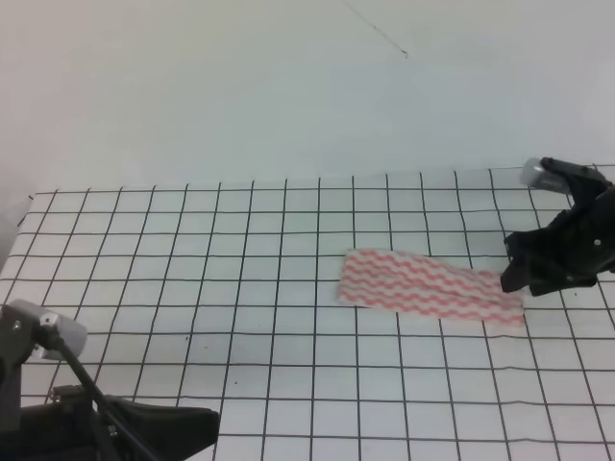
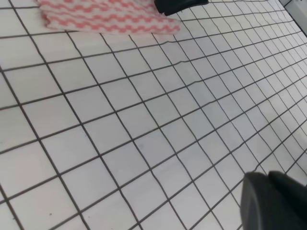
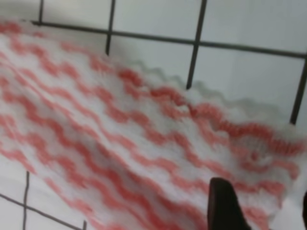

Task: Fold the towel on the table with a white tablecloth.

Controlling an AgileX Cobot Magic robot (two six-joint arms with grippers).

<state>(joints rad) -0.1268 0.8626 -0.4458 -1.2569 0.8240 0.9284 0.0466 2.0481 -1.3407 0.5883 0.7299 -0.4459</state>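
The towel (image 1: 428, 288), white with pink-red wavy stripes, lies as a long flat strip on the white tablecloth (image 1: 192, 288) with its black grid, right of the middle. It also shows at the top of the left wrist view as the towel (image 2: 105, 17). My right gripper (image 1: 512, 280) is down at the strip's right end. In the right wrist view the right gripper (image 3: 264, 211) stands open, one dark fingertip (image 3: 223, 206) over the towel (image 3: 120, 134) and the other at the frame's right edge. My left gripper (image 1: 183, 423) rests at the near left, far from the towel, its fingers (image 2: 273, 201) together.
The gridded tablecloth covers the whole table up to a plain pale wall (image 1: 288, 86) at the back. The table's left edge (image 1: 19, 240) shows at the far left. No other objects are in view.
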